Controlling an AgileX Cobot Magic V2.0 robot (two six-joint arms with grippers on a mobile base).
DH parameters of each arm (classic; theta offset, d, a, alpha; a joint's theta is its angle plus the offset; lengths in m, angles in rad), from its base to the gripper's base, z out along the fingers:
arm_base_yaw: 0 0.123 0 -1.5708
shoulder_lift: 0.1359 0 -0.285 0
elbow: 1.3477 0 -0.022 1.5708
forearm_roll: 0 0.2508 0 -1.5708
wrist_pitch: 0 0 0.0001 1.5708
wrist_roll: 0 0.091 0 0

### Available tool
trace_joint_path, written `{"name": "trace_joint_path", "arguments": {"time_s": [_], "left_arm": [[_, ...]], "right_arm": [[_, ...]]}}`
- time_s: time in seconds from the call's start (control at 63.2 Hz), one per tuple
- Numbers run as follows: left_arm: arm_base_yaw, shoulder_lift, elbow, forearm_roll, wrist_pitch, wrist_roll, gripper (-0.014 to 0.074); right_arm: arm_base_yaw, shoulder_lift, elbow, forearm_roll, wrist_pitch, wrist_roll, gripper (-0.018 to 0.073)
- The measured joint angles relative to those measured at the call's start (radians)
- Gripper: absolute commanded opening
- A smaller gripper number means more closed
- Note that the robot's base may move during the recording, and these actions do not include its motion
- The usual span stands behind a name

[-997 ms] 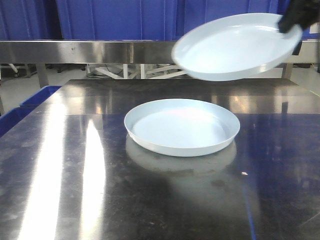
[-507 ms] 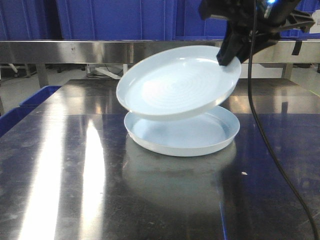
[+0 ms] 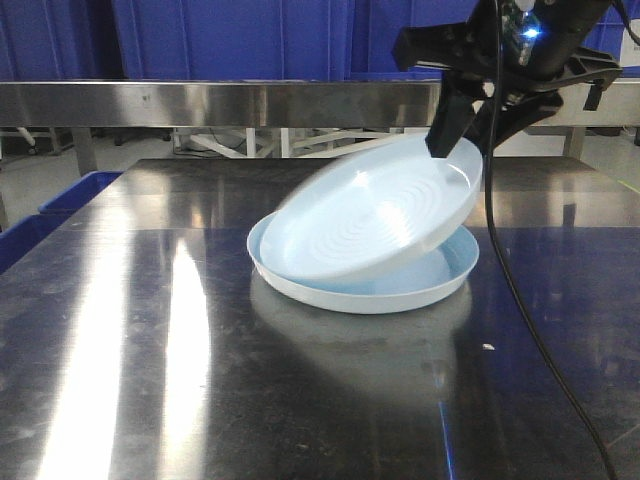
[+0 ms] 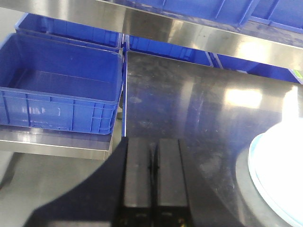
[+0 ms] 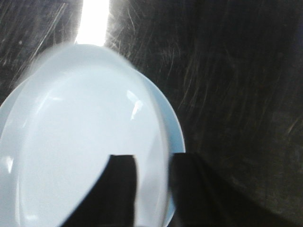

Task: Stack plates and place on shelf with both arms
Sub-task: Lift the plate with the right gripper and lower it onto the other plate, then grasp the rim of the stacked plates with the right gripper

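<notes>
Our right gripper (image 3: 455, 145) pinches the top plate (image 3: 370, 225), tilted onto the bottom plate (image 3: 350, 300) beneath; left gripper (image 4: 152, 161) closed, empty; shelving remains.

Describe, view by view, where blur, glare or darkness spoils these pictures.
Front view: the tilted upper plate smears at its left edge; glare streaks the steel table. Left wrist view: the left gripper is a dark silhouette. Right wrist view: the plate's edge is soft, glare burns out the top, the right gripper is black.

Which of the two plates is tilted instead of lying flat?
The upper plate, gripped at its raised rim by the right end effector; it slants down into the lower plate, which lies flat on the table.
</notes>
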Motion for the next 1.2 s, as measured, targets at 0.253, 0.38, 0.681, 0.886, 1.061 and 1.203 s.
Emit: {"name": "trace_joint_path", "arguments": {"time_s": [0.253, 0.38, 0.681, 0.886, 1.061, 1.203], "left_arm": [[0.0, 0.0, 0.0, 0.0, 0.0, 0.0, 0.009], [0.0, 0.0, 0.0, 0.0, 0.0, 0.0, 0.009], [0.0, 0.0, 0.0, 0.0, 0.0, 0.0, 0.009], [0.0, 0.0, 0.0, 0.0, 0.0, 0.0, 0.009], [0.0, 0.0, 0.0, 0.0, 0.0, 0.0, 0.009], [0.0, 0.0, 0.0, 0.0, 0.0, 0.0, 0.009]], "right_arm": [[0.0, 0.0, 0.0, 0.0, -0.02, 0.0, 0.0506], [0.0, 0.0, 0.0, 0.0, -0.02, 0.0, 0.0506], [0.0, 0.003, 0.0, 0.0, -0.02, 0.0, 0.0506], [-0.002, 0.05, 0.0, 0.0, -0.018, 0.0, 0.0506], [-0.013, 0.102, 0.0, 0.001, -0.005, 0.0, 0.0494], [-0.021, 0.138, 0.0, 0.001, 0.002, 0.0, 0.0475]]}}
